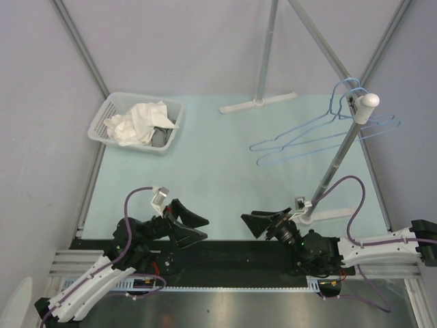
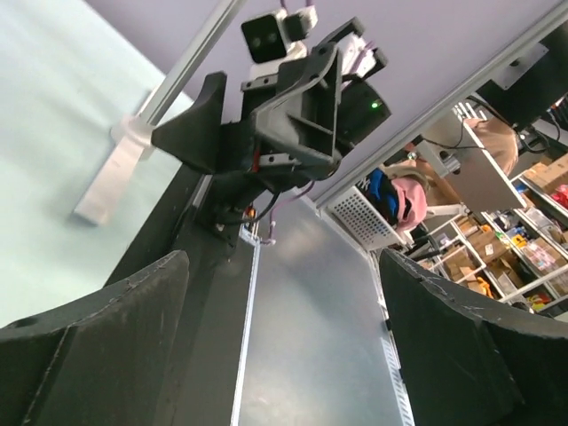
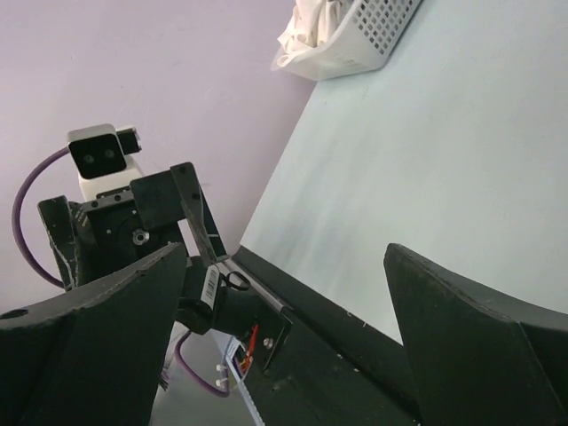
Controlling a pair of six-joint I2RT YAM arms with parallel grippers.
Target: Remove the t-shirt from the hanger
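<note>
Left gripper (image 1: 203, 227): jaws apart.
Right gripper (image 1: 248, 227): jaws apart.
T-shirt (image 1: 140, 121): in basket (image 1: 101, 125), well beyond left gripper.
Hangers (image 1: 321, 133): 2, beyond right gripper.
Hidden: shirt's underside.

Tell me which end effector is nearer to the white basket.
Left. The left end effector is toward the near edge from the basket, slightly right; the right end effector is much farther right.

At the upper left of the top view, a basket (image 1: 102, 123) is set on the worktop (image 1: 218, 164), with the t-shirt (image 1: 140, 121) lying in it. At the right, hangers (image 1: 308, 137) are hung from a pole (image 1: 339, 154). Along the lower edge, the left pincer (image 1: 203, 227) and right pincer (image 1: 247, 227) are placed facing each other, apart.
</note>
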